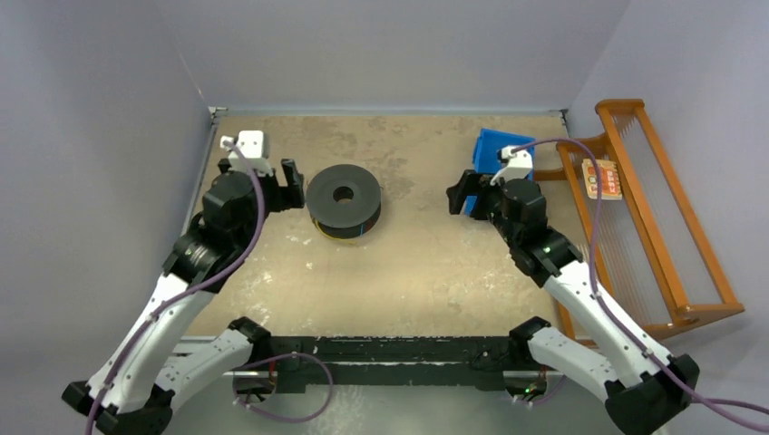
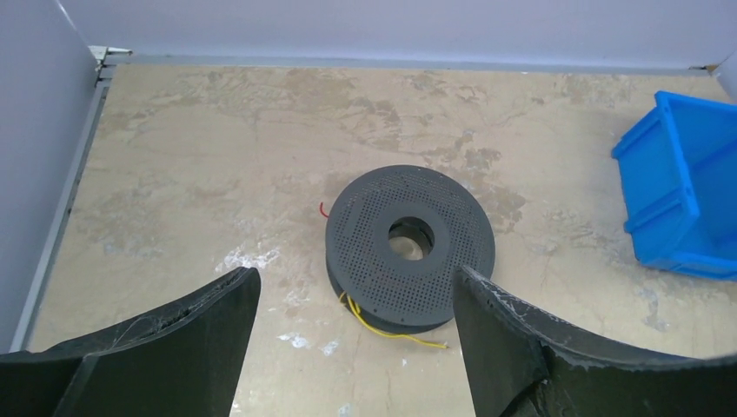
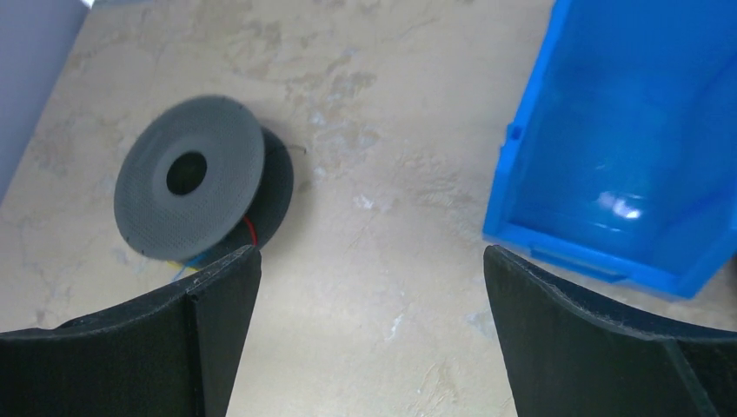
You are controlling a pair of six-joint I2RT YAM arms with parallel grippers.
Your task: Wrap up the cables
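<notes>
A black round spool (image 1: pixel 343 201) lies flat on the table left of centre. Thin cables are wound on it: a yellow strand (image 2: pixel 400 333) trails out from under its near rim onto the table, and a red tip (image 2: pixel 322 211) shows at its far left side. The right wrist view shows the spool (image 3: pixel 187 187) with a red strand (image 3: pixel 251 230) between its flanges. My left gripper (image 1: pixel 292 186) is open and empty, just left of the spool. My right gripper (image 1: pixel 461 195) is open and empty, right of the spool and apart from it.
A blue plastic bin (image 1: pixel 494 149) stands behind my right gripper, also in the left wrist view (image 2: pixel 687 200) and the right wrist view (image 3: pixel 626 130). An orange wooden frame (image 1: pixel 653 217) lies beyond the table's right edge. Grey walls close the back and sides.
</notes>
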